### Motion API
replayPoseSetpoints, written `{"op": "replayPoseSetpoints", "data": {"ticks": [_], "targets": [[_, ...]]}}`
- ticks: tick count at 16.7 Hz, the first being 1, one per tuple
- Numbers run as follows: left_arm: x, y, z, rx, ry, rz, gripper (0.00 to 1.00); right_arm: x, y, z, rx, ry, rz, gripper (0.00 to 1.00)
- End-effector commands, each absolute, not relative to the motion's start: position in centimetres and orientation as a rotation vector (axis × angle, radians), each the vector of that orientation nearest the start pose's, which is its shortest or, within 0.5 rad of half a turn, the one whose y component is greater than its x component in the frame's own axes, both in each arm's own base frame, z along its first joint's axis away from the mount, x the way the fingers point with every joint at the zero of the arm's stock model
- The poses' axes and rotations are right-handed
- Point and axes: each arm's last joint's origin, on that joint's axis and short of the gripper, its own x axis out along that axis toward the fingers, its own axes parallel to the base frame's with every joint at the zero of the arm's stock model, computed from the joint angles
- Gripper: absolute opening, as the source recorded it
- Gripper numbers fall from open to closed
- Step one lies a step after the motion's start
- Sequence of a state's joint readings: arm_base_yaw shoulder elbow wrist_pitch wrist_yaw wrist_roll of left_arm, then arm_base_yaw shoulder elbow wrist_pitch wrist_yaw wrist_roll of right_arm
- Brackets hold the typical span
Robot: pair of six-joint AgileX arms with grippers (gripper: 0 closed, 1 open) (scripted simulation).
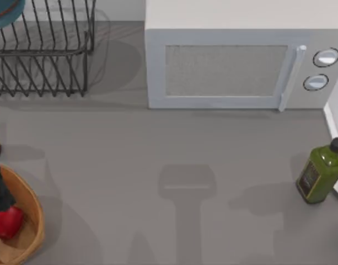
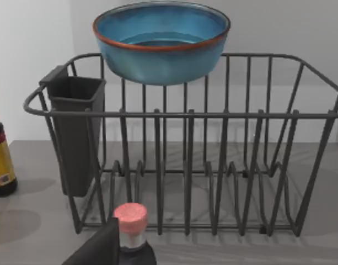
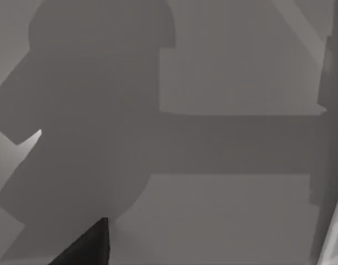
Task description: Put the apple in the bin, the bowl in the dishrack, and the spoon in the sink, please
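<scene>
Bowl (image 2: 161, 41) sits up on the rear rim of the dishrack (image 1: 42, 52) at 10–11 o'clock of the table (image 1: 157, 165), the apple (image 1: 6, 221) lies inside the bin (image 1: 31, 212) cut by the table's left edge at 8 o'clock; the wide bare grey middle from 6 o'clock up to the microwave (image 1: 229, 69) at 12–1 is free for moving, with a green bottle (image 1: 320, 171) at the 3 o'clock edge. Left wrist view faces the dishrack, a dark finger (image 2: 100, 248) low beside a pink-capped bottle (image 2: 130, 223). Left pincer state: cannot tell; right wrist view shows one dark fingertip (image 3: 86, 248) over bare table, spread cannot tell.
</scene>
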State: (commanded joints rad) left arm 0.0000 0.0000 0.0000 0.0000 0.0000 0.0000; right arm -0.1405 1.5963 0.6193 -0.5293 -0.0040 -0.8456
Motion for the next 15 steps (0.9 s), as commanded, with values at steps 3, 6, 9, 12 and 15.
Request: {"op": "replayPoseSetpoints", "data": {"ticks": [3,6,9,12,15], "targets": [[10.57,-0.12,16.0,0.0,0.0,0.0,1.0,22.33,-3.14,9.51,-0.57,1.44,0.527,0.62],[10.57,-0.12,16.0,0.0,0.0,0.0,1.0,22.33,-3.14,9.51,-0.57,1.44,0.527,0.4],[10.57,-0.12,16.0,0.0,0.0,0.0,1.0,22.33,-3.14,9.51,-0.57,1.44,0.527,0.17],[10.57,-0.12,16.0,0.0,0.0,0.0,1.0,22.33,-3.14,9.51,-0.57,1.44,0.527,0.0],[10.57,-0.12,16.0,0.0,0.0,0.0,1.0,22.33,-3.14,9.51,-0.57,1.44,0.527,0.0]]}}
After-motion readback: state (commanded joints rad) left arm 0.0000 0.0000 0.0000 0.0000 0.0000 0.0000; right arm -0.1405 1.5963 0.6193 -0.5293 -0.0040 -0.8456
